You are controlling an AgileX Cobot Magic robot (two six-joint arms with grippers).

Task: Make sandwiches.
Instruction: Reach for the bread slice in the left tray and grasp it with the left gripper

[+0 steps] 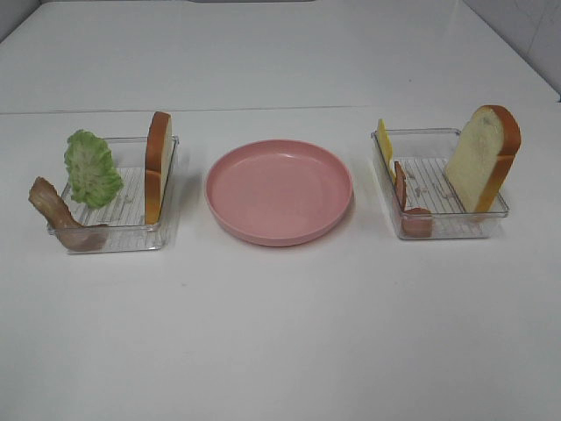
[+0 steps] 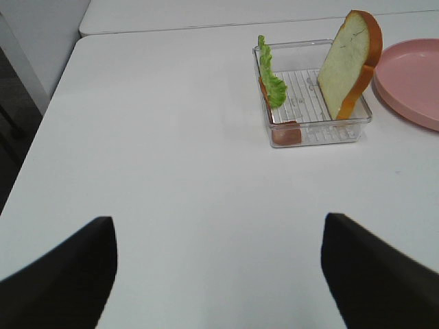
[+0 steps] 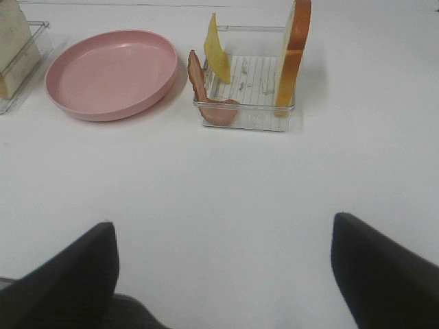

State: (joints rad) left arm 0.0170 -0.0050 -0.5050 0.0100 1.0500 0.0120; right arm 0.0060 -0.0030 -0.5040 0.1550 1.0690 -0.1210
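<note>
Two bread slices (image 1: 158, 162) (image 1: 480, 158), two bacon strips (image 1: 60, 215) (image 1: 401, 184), one lettuce leaf (image 1: 92, 167) and one cheese slice (image 1: 384, 140) stand in two clear trays (image 1: 127, 239) (image 1: 456, 231) flanking one pink plate (image 1: 279, 189) on the white tabletop (image 1: 280, 333); left fingers (image 2: 68, 281) and right fingers (image 3: 384, 274) gape wide, empty.

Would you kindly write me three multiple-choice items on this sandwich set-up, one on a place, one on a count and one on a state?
1. Where does the lettuce stand?
A) in the left tray
B) in the right tray
C) on the plate

2. How many bread slices are in view?
A) one
B) two
C) four

3. What is the state of the plate?
A) empty
B) stacked with food
C) overturned

Answers:
1 A, the green leaf leans inside the left tray.
2 B, one slice stands in the left tray and one in the right tray.
3 A, its pink surface is bare and it sits right way up.
</note>
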